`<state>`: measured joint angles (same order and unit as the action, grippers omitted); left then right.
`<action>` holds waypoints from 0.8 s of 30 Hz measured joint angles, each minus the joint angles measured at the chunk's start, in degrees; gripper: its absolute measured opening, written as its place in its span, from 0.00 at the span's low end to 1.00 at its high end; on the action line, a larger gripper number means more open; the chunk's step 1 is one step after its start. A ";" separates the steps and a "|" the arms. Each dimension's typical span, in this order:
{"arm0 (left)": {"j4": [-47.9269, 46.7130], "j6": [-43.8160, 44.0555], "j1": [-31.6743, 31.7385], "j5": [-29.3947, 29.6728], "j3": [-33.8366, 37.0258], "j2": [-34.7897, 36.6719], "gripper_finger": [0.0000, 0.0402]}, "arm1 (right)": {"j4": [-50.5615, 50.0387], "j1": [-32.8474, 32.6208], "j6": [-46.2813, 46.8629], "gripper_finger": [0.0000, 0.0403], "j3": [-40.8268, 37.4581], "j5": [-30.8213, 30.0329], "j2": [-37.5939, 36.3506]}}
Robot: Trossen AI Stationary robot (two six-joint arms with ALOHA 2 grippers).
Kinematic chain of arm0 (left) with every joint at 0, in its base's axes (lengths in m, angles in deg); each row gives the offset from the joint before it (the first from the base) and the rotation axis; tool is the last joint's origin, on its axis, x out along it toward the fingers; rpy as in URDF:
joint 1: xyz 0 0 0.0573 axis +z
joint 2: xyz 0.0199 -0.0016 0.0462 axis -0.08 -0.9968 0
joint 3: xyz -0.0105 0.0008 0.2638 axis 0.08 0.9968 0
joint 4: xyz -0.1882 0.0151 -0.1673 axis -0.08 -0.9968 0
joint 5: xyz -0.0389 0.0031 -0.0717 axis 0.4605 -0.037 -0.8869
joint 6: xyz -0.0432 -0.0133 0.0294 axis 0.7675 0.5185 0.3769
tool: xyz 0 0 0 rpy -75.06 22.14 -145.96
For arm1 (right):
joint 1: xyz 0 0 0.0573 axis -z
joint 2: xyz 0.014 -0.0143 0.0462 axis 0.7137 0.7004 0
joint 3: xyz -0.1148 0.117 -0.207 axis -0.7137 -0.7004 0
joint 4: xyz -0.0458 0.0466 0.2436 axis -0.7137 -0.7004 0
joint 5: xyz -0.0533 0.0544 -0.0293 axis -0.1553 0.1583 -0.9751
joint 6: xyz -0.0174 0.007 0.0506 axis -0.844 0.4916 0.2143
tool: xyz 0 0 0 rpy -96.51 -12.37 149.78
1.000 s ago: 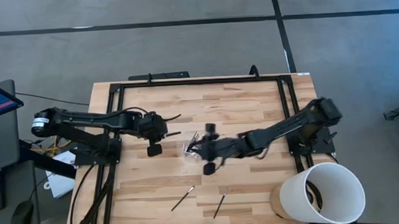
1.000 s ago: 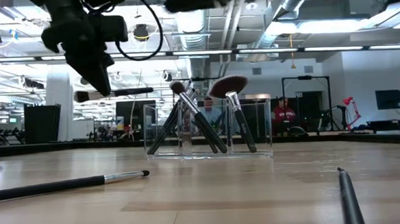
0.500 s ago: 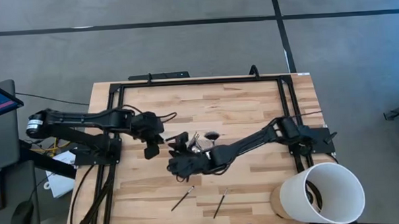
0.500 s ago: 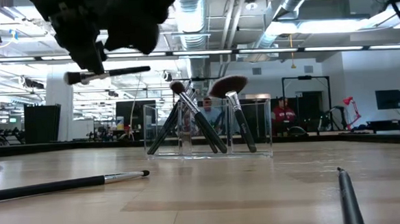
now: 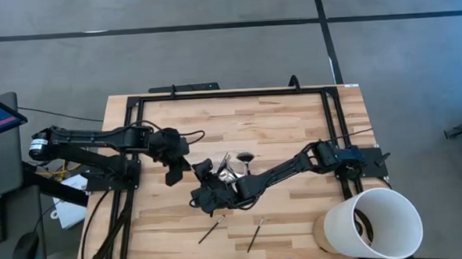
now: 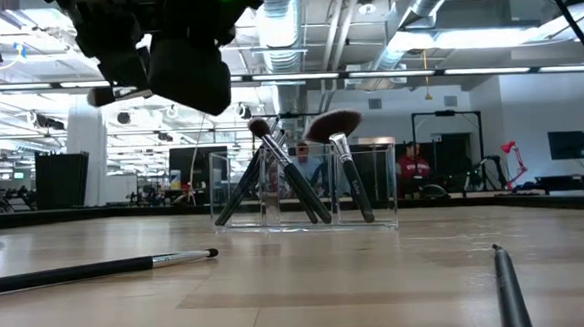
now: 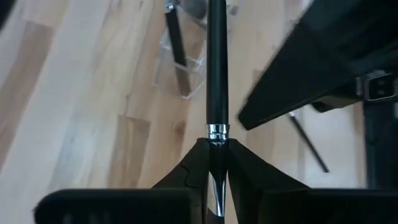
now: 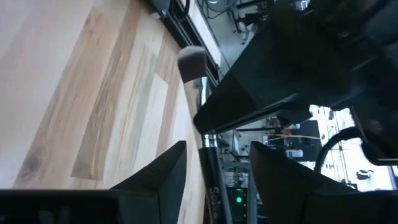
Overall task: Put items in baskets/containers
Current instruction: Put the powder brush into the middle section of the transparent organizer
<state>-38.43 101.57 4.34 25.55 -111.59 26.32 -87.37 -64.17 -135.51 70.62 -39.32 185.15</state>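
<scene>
My left gripper (image 7: 217, 163) is shut on a thin dark makeup brush (image 7: 217, 62) and hangs above the table, left of the clear tray (image 5: 231, 173). Several brushes (image 6: 291, 179) lean in the tray on its walls, one with a fan-shaped head. My right gripper (image 8: 214, 168) is open close beside the left one. Its fingers stand on either side of the held brush's handle (image 8: 212, 171), apart from it. The brush's head (image 6: 103, 95) points toward the table's left. Two more brushes (image 5: 212, 229) (image 5: 254, 235) lie flat near the front edge. My left gripper pinches the brush between its two fingers at the silver ferrule (image 7: 217, 132), where the handle begins. The fingers come from above and lie across the brush. The brush hangs level, clear of the table, its handle pointing toward the tray.
A large white bucket (image 5: 373, 223) stands at the table's near right corner. A black frame (image 5: 229, 94) runs along the table's far and side edges. Bare wood lies between the tray and the far edge. People show in the room beyond the table.
My right gripper has gone toward the table's left, ending beside my left gripper. My left gripper has risen a little with the brush, which stays level.
</scene>
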 joint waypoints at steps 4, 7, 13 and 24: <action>1.47 0.61 -0.01 -2.40 0.00 0.00 0.10 | 0.34 0.47 -1.11 0.37 0.00 0.07 0.00; 1.49 0.62 0.02 -3.10 0.00 0.00 0.09 | -0.31 0.64 -1.32 0.33 0.00 0.11 0.00; 1.71 0.62 0.03 -3.16 0.00 0.00 0.10 | -0.49 0.89 -1.38 0.28 0.00 0.13 0.00; 2.28 0.65 -0.02 -3.33 -0.04 0.00 0.10 | -0.78 0.66 -1.91 0.17 -0.04 0.54 0.00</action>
<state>-36.16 102.22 4.32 22.22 -111.64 26.32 -88.16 -63.50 -137.42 70.57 -38.78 185.15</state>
